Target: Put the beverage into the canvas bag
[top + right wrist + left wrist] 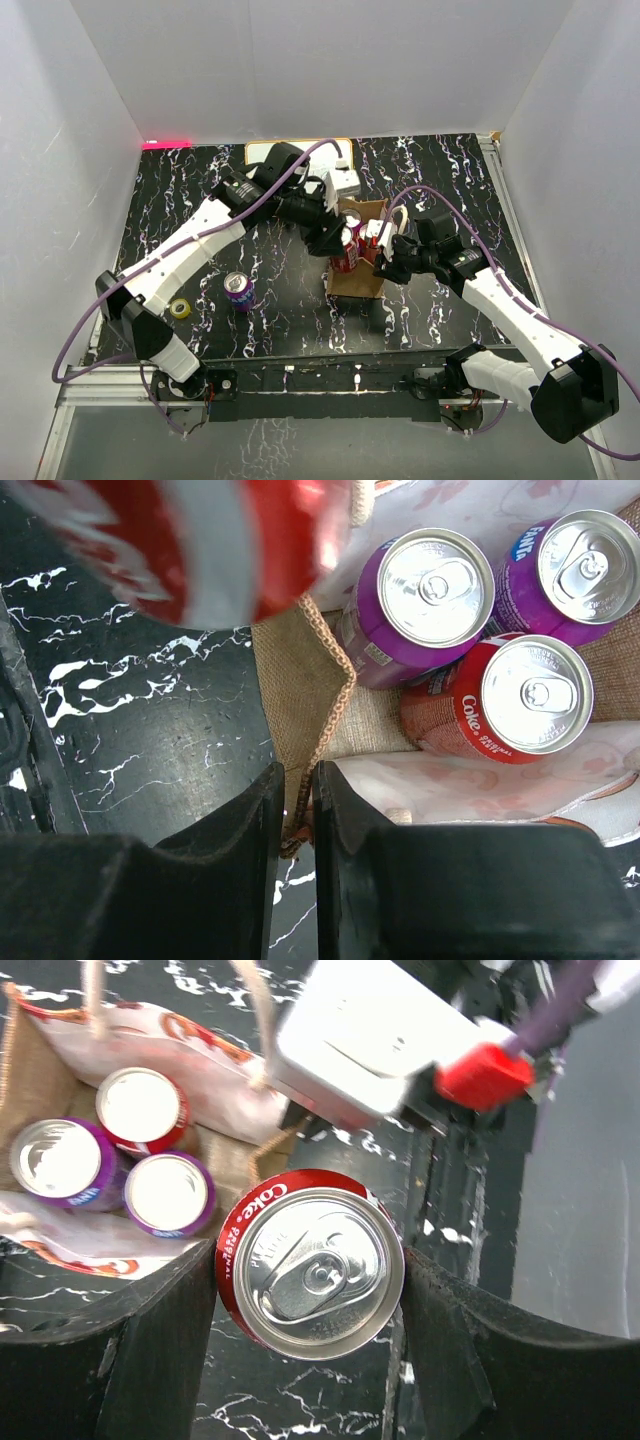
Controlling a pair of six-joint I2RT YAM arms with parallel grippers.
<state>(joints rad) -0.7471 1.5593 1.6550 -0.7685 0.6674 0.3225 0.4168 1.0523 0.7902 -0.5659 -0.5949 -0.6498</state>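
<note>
My left gripper (310,1295) is shut on a red Coke can (310,1272) and holds it upright, just beside the corner of the canvas bag (40,1070). The tan bag (357,280) stands open mid-table. Inside it are a red can (142,1110) and two purple cans (60,1160). My right gripper (297,805) is shut on the bag's braided rim (325,680) and holds the mouth open. The held can shows blurred at the top left of the right wrist view (200,550). In the top view the left gripper (336,243) and right gripper (380,256) flank the bag.
A purple can (238,291) stands on the black marbled table (300,320), left of the bag. A yellow tape roll (180,308) lies further left. A white framed board (262,152) lies at the back edge. White walls close in on three sides.
</note>
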